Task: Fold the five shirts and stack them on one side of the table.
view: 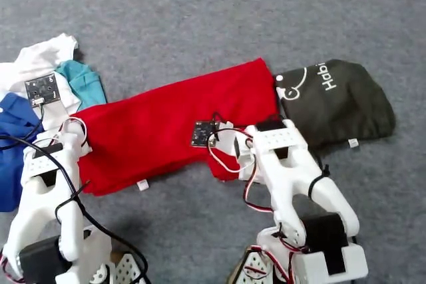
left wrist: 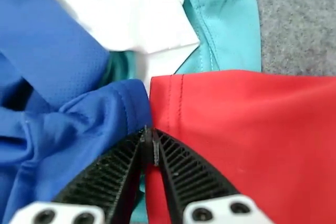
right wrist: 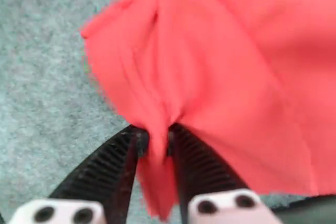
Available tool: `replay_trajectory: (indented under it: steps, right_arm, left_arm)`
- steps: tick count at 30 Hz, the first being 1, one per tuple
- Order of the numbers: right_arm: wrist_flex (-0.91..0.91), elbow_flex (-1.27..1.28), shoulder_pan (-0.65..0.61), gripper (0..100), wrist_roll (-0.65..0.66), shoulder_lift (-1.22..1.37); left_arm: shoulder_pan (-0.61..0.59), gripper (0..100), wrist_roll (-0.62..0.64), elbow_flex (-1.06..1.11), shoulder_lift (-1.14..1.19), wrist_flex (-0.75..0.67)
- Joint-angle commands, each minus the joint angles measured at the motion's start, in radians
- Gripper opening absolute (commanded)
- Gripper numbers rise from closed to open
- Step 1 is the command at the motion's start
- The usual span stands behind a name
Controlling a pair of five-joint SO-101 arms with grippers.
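Obs.: the red cloth shirt [view: 166, 124] [left wrist: 252, 129] [right wrist: 236, 51] lies spread on the grey felt-like table cover [view: 200, 24]. Its long axis runs on a diagonal from the near-left to the far-right.

My left gripper [left wrist: 149, 148] sits at the shirt's left short end. The jaws are closed to a sliver on the stitched hem, and I judge that they pinch the edge. My right gripper [right wrist: 155, 142] is on the near long edge, past the middle toward the right end. It is clamped on a gathered bunch of red cloth.

Key relation: the holds sit toward opposite ends of the shirt, so the rest of the cloth lies up from the right hold and to the right of the left one. I judge that a fold has to carry the near edge across that axis, with the right arm alone while the left stays still.

Surroundings:
- The blue mesh-knit shirt [left wrist: 52, 77] [view: 13, 124] touches the red hem right at my left jaws. It may get dragged along.
- The white cotton shirt [left wrist: 131, 14] [view: 33, 64] and the teal shirt [left wrist: 231, 19] [view: 83, 84] lie heaped just beyond the blue one.
- The dark olive folded shirt with white print [view: 339, 108] meets the red shirt's far-right end. I cannot tell which lies on top.
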Motion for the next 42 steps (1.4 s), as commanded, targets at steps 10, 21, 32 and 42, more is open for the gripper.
replay_trajectory:
  steps: [10,21,32,42]
  right_arm:
    - [0.201,-0.351,0.038,0.3,-0.020,0.031]
    - [0.456,-0.963,-0.025,0.4,0.115,0.435]
    - [0.629,-1.330,-0.096,0.5,0.299,0.702]
    - [0.615,-1.509,-0.111,23.9,0.284,0.783]
  left_arm:
    - [-0.005,2,0.006,-0.037,0.001,0.005]
    - [-0.003,2,0.006,-0.032,0.001,0.005]
    - [0.017,2,0.002,-0.029,0.001,0.005]
    - [0.018,2,0.002,-0.029,0.001,0.005]
